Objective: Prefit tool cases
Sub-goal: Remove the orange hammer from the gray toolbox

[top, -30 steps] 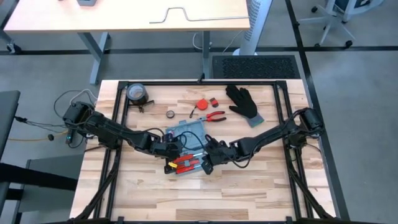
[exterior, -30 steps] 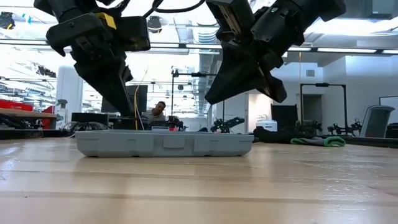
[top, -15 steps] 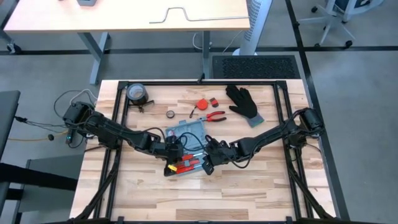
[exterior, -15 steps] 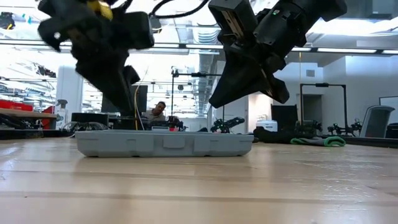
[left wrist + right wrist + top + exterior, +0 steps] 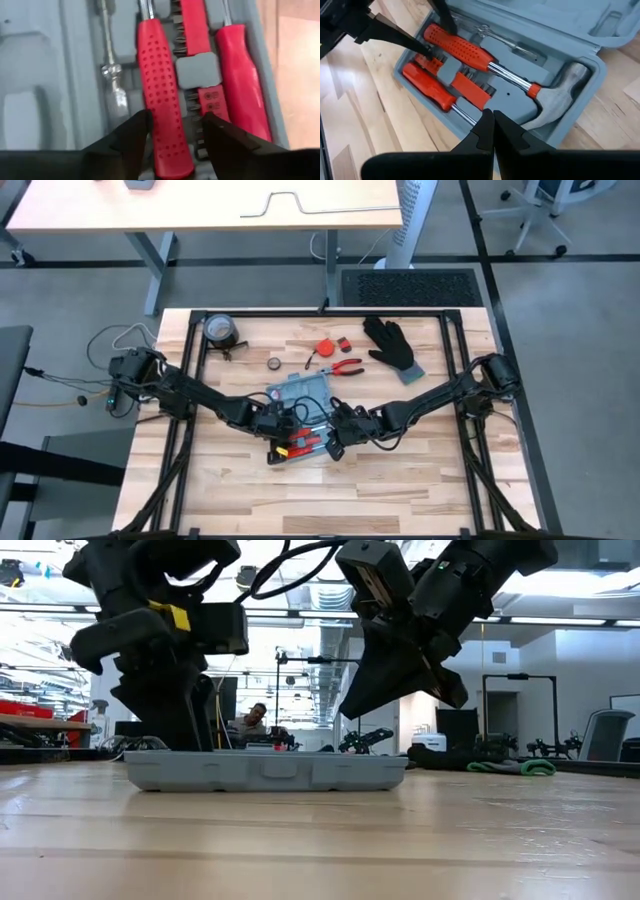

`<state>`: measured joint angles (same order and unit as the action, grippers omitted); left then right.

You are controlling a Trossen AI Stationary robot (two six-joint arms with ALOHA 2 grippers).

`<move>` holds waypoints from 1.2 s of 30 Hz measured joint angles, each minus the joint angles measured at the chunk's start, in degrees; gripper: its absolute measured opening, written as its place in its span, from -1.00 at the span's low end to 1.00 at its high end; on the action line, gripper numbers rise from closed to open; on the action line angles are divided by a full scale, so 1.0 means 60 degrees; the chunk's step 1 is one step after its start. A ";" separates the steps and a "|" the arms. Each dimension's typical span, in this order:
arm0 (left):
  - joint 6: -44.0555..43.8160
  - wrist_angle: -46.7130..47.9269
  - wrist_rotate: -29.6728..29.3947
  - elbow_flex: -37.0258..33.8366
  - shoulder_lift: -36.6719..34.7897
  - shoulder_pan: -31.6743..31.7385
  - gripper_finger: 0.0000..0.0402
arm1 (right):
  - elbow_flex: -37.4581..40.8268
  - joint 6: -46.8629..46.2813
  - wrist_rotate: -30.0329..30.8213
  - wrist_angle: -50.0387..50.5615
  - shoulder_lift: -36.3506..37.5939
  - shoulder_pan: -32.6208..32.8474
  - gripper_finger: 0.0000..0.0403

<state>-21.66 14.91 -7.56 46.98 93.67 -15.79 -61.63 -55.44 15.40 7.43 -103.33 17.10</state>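
The left claw (image 5: 174,131) stood spread, one dark finger on each side of the dotted red handle of a hammer (image 5: 160,85) lying in its slot; whether the fingers touched the handle could not be told. In the high view the left claw (image 5: 277,423) hung over the near-left part of the case. The right claw (image 5: 492,121) had its two fingers pressed together, holding nothing, poised just above the case's near edge beside the grey-headed hammer (image 5: 566,97); from above, the right claw (image 5: 335,442) sat at the case's right end.

The flat, light-blue plastic tool case (image 5: 298,412) lay open near the middle of the light wooden counter (image 5: 400,480), grey-blue moulded slots upward. It held the hammer, a smooth red-handled screwdriver (image 5: 432,87) and a red bit holder (image 5: 470,82) between them.

Further out on the counter lay red-handled pliers (image 5: 345,367), a black glove (image 5: 392,346), a roll of tape (image 5: 220,330) and a small dark ring (image 5: 274,364).
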 joint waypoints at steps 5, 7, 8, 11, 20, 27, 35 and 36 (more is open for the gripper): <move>-0.0299 0.0395 -0.0549 -0.0021 -0.0214 0.0018 -0.08 | 0.0000 -0.0008 0.0025 0.0010 0.0000 0.0000 -0.94; -0.0330 0.0562 -0.0817 -0.0029 -0.0261 0.0018 -0.12 | 0.0000 -0.0008 0.0025 0.0010 0.0000 0.0000 -0.94; -0.0332 0.0670 -0.1026 -0.0029 -0.0262 0.0010 -0.13 | 0.0000 -0.0008 0.0029 0.0013 0.0000 -0.0013 -0.94; -0.0148 0.1072 -0.1658 -0.0040 -0.0262 -0.0091 -0.18 | 0.0000 -0.0008 0.0032 0.0013 -0.0004 -0.0061 -0.94; 0.0722 0.1183 -0.3505 -0.0055 -0.0209 -0.0711 -0.29 | 0.0000 -0.0019 0.0464 -0.0091 -0.0007 -0.0098 -0.94; 0.1073 0.1000 -0.3782 -0.0055 0.0093 -0.0754 -0.32 | -0.0004 0.0053 0.0348 -0.1219 -0.0347 -0.0200 -0.94; 0.1105 0.0731 -0.3795 -0.0018 0.0470 -0.0762 -0.32 | -0.0162 -0.0803 -0.0116 -0.2876 -0.1749 -0.0244 -0.94; 0.1105 0.0723 -0.3799 -0.0018 0.0470 -0.0761 -0.32 | -0.0253 -0.0843 -0.0084 -0.2781 -0.1814 -0.0244 -0.94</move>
<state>-15.03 19.25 -30.36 46.87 96.49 -20.36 -63.14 -60.49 14.90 -9.25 -114.22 15.64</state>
